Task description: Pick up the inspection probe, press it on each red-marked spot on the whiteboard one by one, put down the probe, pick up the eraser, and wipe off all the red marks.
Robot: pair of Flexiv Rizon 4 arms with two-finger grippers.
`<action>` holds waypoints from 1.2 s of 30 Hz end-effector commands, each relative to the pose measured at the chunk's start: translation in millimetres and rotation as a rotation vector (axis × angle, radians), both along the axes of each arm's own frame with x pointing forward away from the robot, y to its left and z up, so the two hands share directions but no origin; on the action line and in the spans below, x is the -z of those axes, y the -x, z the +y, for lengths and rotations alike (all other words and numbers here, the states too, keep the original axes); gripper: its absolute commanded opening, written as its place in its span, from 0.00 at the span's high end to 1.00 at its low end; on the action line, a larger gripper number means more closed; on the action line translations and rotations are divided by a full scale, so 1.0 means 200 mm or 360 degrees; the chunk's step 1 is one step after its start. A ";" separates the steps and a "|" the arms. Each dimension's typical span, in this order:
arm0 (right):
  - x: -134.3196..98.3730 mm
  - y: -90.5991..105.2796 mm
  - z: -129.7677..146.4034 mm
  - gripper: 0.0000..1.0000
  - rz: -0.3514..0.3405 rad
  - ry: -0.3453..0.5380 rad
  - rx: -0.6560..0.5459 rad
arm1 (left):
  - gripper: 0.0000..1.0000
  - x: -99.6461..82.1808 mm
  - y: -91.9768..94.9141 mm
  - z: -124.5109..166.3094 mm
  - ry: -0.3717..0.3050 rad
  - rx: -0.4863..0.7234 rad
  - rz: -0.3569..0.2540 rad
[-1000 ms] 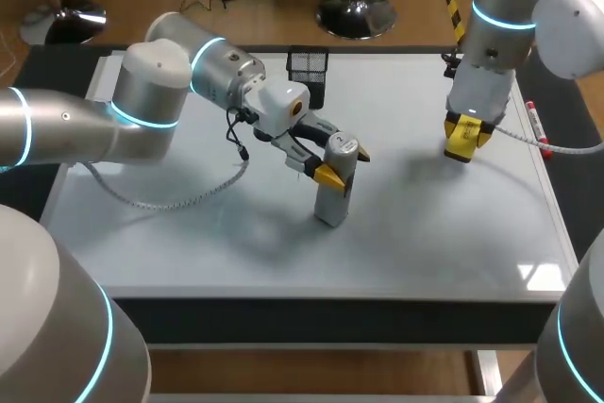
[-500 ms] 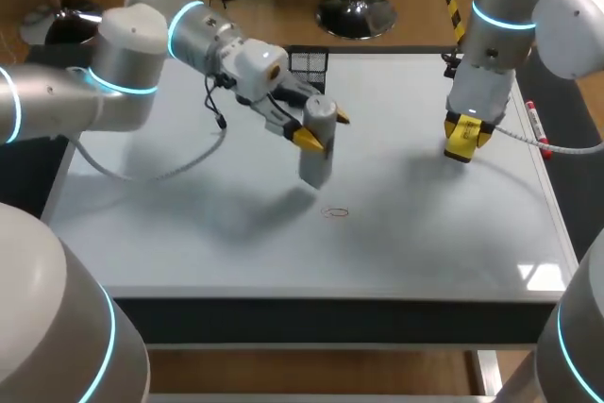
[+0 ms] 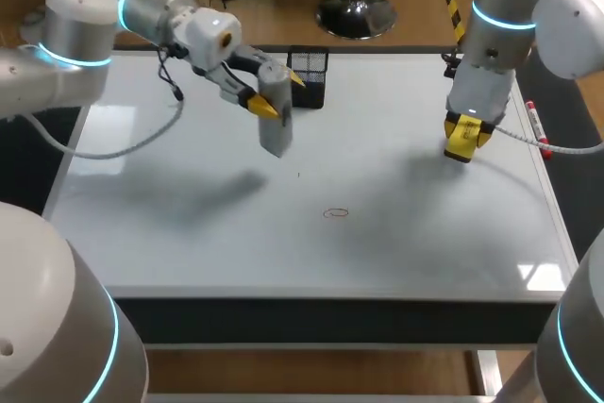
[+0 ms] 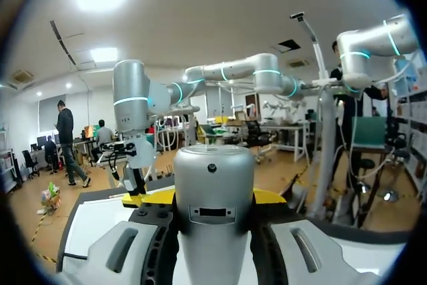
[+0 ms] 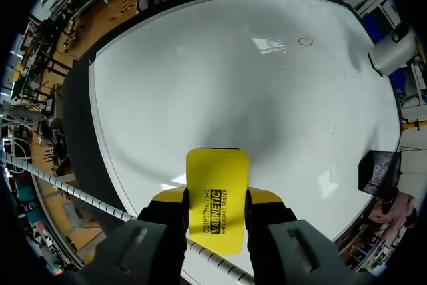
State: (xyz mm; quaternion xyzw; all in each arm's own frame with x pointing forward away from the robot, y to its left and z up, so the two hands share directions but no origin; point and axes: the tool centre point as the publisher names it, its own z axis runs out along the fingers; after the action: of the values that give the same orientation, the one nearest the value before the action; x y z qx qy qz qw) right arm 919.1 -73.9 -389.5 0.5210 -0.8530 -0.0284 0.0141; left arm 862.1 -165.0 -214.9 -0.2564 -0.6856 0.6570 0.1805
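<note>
the left gripper (image 3: 279,93) is clamped on the grey probe (image 3: 275,129), one finger on each side of its upper part, holding it slightly tilted in the air over the back left part of the whiteboard (image 3: 425,233), just in front of a black mesh basket (image 3: 309,68). the probe's lower end is clear of the board. a small red ring (image 3: 335,213) is drawn near the middle of the board, well apart from the probe. the right gripper (image 5: 217,195) grasps a yellow eraser (image 5: 217,165) above the board's right side
</note>
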 end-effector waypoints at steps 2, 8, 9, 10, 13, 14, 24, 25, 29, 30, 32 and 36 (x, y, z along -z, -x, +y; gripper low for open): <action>0.00 0.00 0.00 1.00 -0.0001 0.0004 -0.0003 | 1.00 -0.05 -0.12 0.17 0.0006 0.0012 0.0008; 0.00 0.00 0.00 1.00 -0.0001 0.0004 -0.0003 | 1.00 -0.06 -0.24 0.32 0.0023 -0.0033 0.0016; 0.00 0.00 0.00 1.00 -0.0001 0.0004 -0.0003 | 1.00 -0.05 -0.26 0.34 0.0026 -0.0042 0.0023; 0.00 0.00 0.00 1.00 -0.0001 0.0004 -0.0003 | 1.00 -0.05 -0.28 0.36 0.0018 -0.0053 0.0032; 0.00 0.00 0.00 1.00 -0.0001 0.0004 -0.0003 | 1.00 -0.03 -0.35 0.42 0.0021 -0.0063 0.0045; 0.00 0.00 0.00 1.00 -0.0001 0.0004 -0.0003 | 1.00 -0.03 -0.37 0.44 0.0029 -0.0068 0.0048; 0.00 0.00 0.00 1.00 -0.0001 0.0004 -0.0003 | 1.00 0.01 -0.48 0.48 0.0051 -0.0128 0.0074; 0.00 0.00 0.00 1.00 -0.0001 0.0004 -0.0003 | 1.00 0.01 -0.48 0.48 0.0049 -0.0154 0.0079; 0.00 0.00 0.00 1.00 -0.0001 0.0004 -0.0003 | 1.00 0.01 -0.49 0.48 0.0052 -0.0169 0.0076; 0.00 0.00 0.00 1.00 -0.0001 0.0004 -0.0003 | 1.00 0.01 -0.49 0.48 0.0052 -0.0169 0.0076; 0.00 0.00 0.00 1.00 -0.0001 0.0004 -0.0003 | 1.00 0.01 -0.49 0.48 0.0052 -0.0169 0.0076; 0.00 0.00 0.00 1.00 -0.0001 0.0004 -0.0003 | 1.00 0.01 -0.49 0.48 0.0052 -0.0169 0.0076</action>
State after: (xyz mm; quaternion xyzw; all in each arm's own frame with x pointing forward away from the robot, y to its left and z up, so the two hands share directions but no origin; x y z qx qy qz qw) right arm 919.1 -73.9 -389.6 0.5210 -0.8530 -0.0284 0.0140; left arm 958.6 -68.0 -218.1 -0.2058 -0.6832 0.6830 0.1564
